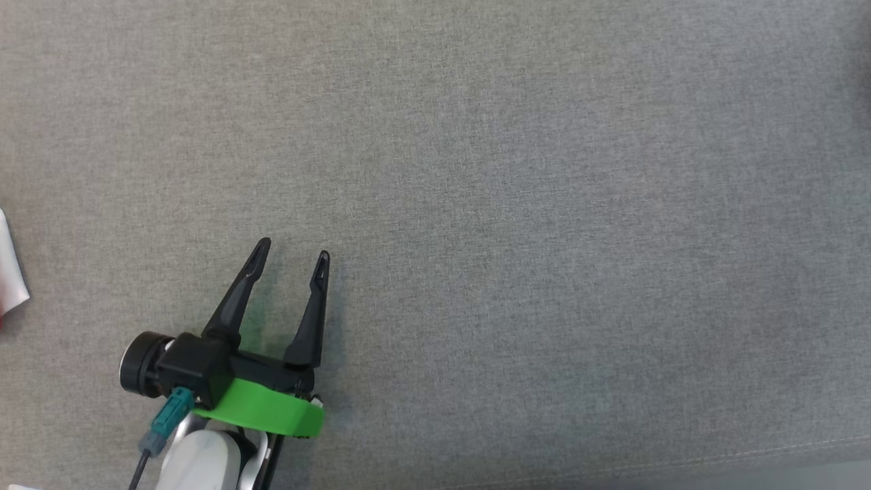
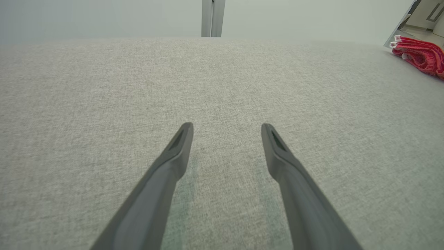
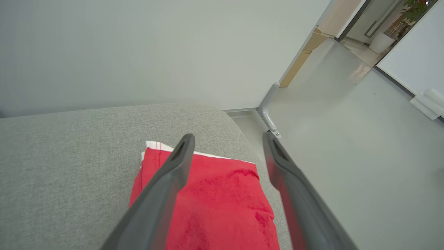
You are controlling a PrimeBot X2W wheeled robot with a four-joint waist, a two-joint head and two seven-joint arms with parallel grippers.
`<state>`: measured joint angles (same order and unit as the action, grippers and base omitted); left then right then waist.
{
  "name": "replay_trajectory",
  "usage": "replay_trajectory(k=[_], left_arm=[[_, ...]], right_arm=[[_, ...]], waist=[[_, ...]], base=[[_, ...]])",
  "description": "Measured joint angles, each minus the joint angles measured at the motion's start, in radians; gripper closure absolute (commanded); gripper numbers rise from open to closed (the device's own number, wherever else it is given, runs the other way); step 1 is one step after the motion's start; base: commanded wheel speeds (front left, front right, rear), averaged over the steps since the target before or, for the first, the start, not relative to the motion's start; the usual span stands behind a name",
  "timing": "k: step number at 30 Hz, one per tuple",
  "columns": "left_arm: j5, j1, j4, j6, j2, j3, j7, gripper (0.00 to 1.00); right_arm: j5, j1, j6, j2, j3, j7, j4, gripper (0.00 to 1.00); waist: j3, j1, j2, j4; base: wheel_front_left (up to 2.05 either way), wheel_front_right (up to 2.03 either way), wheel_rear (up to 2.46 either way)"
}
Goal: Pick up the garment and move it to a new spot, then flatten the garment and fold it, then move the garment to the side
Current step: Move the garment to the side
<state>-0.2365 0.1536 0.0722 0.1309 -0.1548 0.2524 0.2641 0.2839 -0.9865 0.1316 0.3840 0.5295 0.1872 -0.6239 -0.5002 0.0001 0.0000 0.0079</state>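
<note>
The garment (image 3: pixel 222 194) is red with a white edge and lies folded near the rounded corner of the grey fabric surface (image 3: pixel 69 156). My right gripper (image 3: pixel 228 136) hovers over it, open, one finger over the cloth and the other past its right edge, with nothing gripped. In the left wrist view the garment (image 2: pixel 419 53) is a small red bundle far off at the upper right. My left gripper (image 1: pixel 294 248) rests low over bare grey fabric at the lower left of the head view, open and empty, as the left wrist view (image 2: pixel 226 125) also shows.
The grey surface (image 1: pixel 544 204) spans the head view, with a seam near its front edge at the lower right. A white scrap (image 1: pixel 10 265) pokes in at the left edge. Beyond the surface's corner lie pale floor (image 3: pixel 347 139) and a metal post foot (image 3: pixel 269 118).
</note>
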Motion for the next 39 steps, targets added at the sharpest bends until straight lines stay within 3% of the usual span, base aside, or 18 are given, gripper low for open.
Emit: replay_trajectory(k=[8, 15, 21, 25, 29, 39], left_arm=[[-0.002, -0.038, 0.031, 0.0, 0.052, -0.028, 0.0, 0.0], [0.002, -0.14, 0.064, 0.0, 0.083, -0.082, 0.0, 0.0], [0.021, -0.215, 0.076, 0.0, 0.094, -0.123, 0.0, 0.0], [0.038, -0.248, 0.081, 0.0, 0.099, -0.128, 0.0, 0.0], [0.045, -0.274, 0.082, 0.0, 0.1, -0.144, 0.0, 0.0], [0.052, -0.308, 0.086, 0.0, 0.102, -0.183, 0.0, 0.0]], right_arm=[[-0.128, 0.116, 0.0, -0.009, -0.146, -0.128, 0.049, 0.0], [-0.211, 0.413, 0.0, -0.04, -0.237, -0.291, 0.169, 0.0], [-0.252, 0.681, 0.0, -0.123, -0.258, -0.417, 0.293, 0.0], [-0.256, 0.839, 0.0, -0.23, -0.26, -0.443, 0.356, 0.0], [-0.287, 0.956, 0.0, -0.295, -0.292, -0.449, 0.406, 0.0], [-0.315, 1.105, 0.0, -0.335, -0.369, -0.45, 0.44, 0.0]], waist=[[0.095, 0.0, 0.0, 0.006], [0.227, 0.0, 0.0, 0.033], [0.344, 0.0, 0.0, 0.07], [0.415, -0.0001, 0.0, 0.097], [0.477, -0.0001, 0.0, 0.118], [0.553, -0.0001, 0.0, 0.126]], base=[[0.0, 0.0, 0.0], [0.0, 0.0, 0.0], [0.0, 0.0, 0.0], [0.0, 0.0, 0.0], [0.0, 0.0, 0.0], [0.0, 0.0, 0.0]])
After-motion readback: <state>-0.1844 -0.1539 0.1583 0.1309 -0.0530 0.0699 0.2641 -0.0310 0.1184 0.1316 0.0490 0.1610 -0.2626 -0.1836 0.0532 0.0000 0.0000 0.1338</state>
